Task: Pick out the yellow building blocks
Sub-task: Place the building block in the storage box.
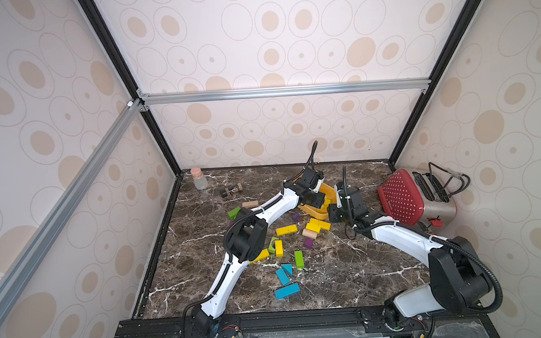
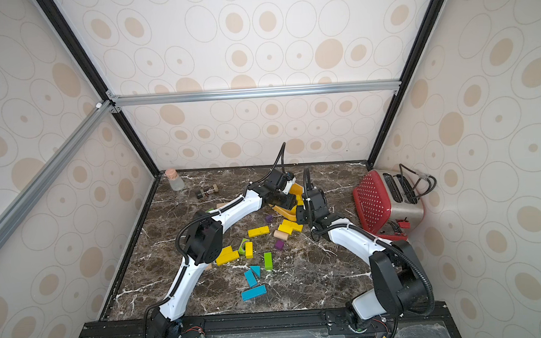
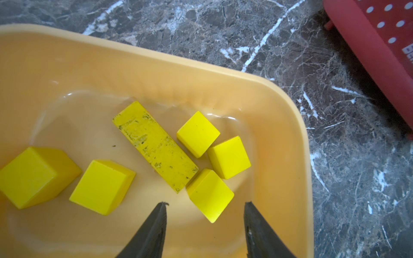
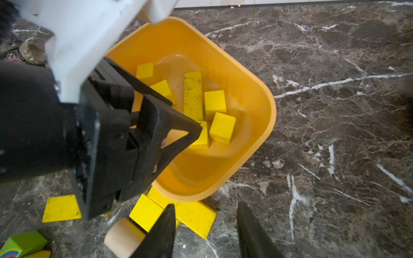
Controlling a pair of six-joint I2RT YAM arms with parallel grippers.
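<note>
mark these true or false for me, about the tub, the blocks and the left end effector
1. Only yellow blocks show inside the tub. True.
2. The left end effector is gripping a block. False: its jaws stand apart and empty above the tub.
3. Every yellow block is in the tub. False: several lie on the table, such as a yellow bar.
4. The blue blocks lie on the table, outside the tub. True.
5. The corked bottle lies in the tub. False: it stands at a far corner of the table.
</note>
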